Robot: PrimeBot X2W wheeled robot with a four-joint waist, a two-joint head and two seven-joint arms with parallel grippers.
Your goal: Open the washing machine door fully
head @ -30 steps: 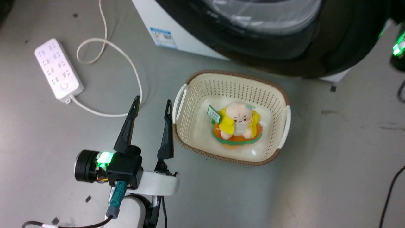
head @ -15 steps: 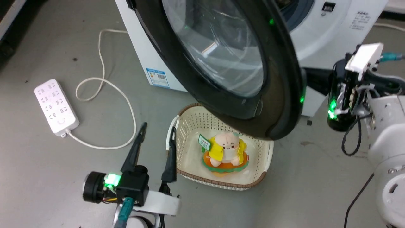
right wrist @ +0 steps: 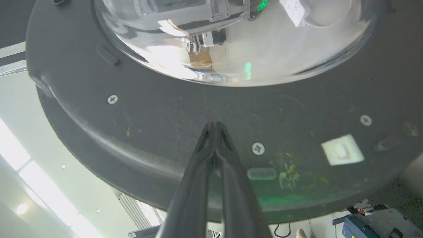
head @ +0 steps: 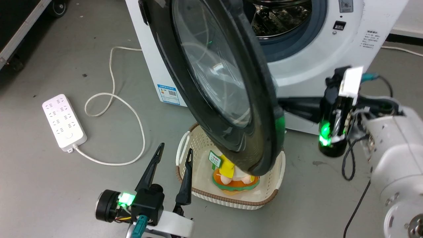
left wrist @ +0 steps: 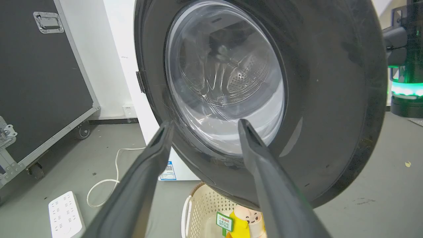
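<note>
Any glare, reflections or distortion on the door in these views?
Head view: sharp; green LED glow tints the door edge. Left wrist view: wide-angle lens stretches the door; drum visible through the glass, little glare. Right wrist view: bright highlights on the glass, with a reflected power strip and green spot.

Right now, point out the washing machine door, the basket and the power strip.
washing machine door point(head: 214, 76), head view, centre of its glass window
basket point(head: 228, 199), head view, front rim
power strip point(head: 64, 122), head view, white top face
</note>
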